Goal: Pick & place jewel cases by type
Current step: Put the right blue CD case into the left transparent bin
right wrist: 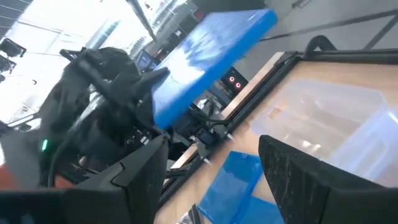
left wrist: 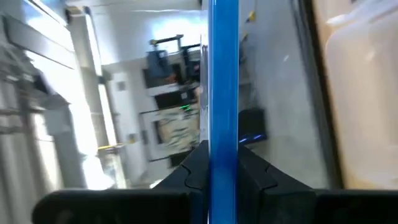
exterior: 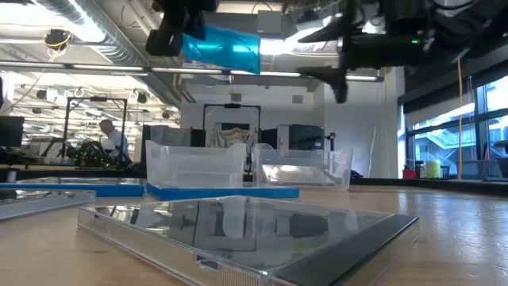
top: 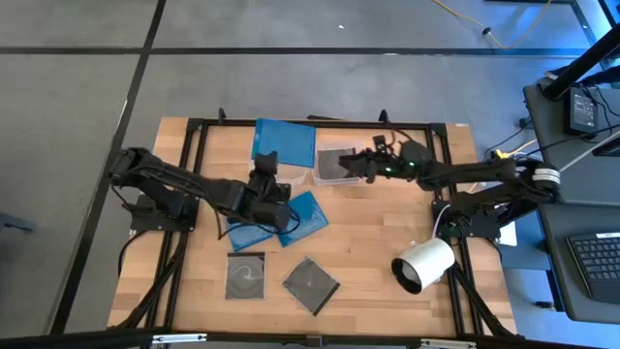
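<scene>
My left gripper (top: 268, 165) is shut on a translucent blue jewel case (top: 284, 142), held high over the far left clear tub (exterior: 194, 163). In the low view this case (exterior: 222, 48) hangs near the top of the picture. My right gripper (top: 353, 165) stands open and holds nothing, above the right tub (exterior: 305, 167), where a dark case (top: 334, 167) lies flat. Two more blue cases (top: 305, 215) (top: 249, 231) lie flat on the table under the left arm. Two dark cases (top: 245, 276) (top: 310, 284) lie near the front edge. My left gripper pinches the blue case between its two fingers (left wrist: 189, 171) at the edge nearest the arm (left wrist: 224, 134). The fingers come in about level, pointing toward the table's far side. The case is lifted clear, slightly tilted, and sticks out beyond the fingers over the tub.
A white cylinder (top: 423, 264) lies on its side at the right front. A black frame (top: 194, 131) runs around the table's edges. A person (exterior: 111, 143) shows far off in the room behind. The two flat blue cases lie between the tubs and the front cases.
</scene>
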You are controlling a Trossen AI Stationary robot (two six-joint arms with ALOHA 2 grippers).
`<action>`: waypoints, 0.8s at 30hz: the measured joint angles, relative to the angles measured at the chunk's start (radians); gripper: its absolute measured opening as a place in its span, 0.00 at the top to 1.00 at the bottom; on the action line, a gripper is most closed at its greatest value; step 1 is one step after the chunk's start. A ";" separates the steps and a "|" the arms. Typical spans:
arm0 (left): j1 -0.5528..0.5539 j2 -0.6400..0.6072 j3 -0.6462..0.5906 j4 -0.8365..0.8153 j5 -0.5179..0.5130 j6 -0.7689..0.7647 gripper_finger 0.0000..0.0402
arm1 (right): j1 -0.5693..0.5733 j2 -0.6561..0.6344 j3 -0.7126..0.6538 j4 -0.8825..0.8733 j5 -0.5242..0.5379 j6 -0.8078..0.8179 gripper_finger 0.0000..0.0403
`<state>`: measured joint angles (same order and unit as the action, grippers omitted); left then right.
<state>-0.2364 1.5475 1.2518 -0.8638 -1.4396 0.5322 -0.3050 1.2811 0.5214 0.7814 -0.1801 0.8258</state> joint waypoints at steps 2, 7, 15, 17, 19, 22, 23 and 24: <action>-0.005 0.034 0.000 0.000 -0.066 0.010 0.92 | -0.001 0.056 0.055 -0.001 -0.011 0.008 0.37; -0.029 0.084 0.000 -0.012 -0.130 -0.014 0.91 | -0.029 0.142 0.183 -0.009 -0.087 -0.037 0.37; -0.079 0.090 0.000 -0.030 -0.132 -0.084 0.92 | -0.086 0.160 0.271 -0.125 -0.163 -0.107 0.37; -0.087 0.090 0.000 -0.030 -0.132 -0.085 0.91 | -0.098 0.160 0.272 -0.143 -0.163 -0.132 0.37; -0.094 0.090 0.000 -0.030 -0.132 -0.090 0.91 | -0.108 0.160 0.272 -0.159 -0.162 -0.153 0.37; -0.097 0.090 0.000 -0.030 -0.132 -0.091 0.92 | -0.118 0.160 0.272 -0.159 -0.162 -0.132 0.37; -0.097 0.090 0.000 -0.030 -0.132 -0.091 0.92 | -0.118 0.160 0.272 -0.159 -0.162 -0.101 0.37; -0.097 0.090 0.000 -0.030 -0.132 -0.088 0.92 | -0.118 0.160 0.272 -0.159 -0.162 -0.068 0.37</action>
<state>-0.3332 1.6371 1.2518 -0.8940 -1.5715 0.4442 -0.4229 1.4406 0.7937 0.6224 -0.3422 0.7579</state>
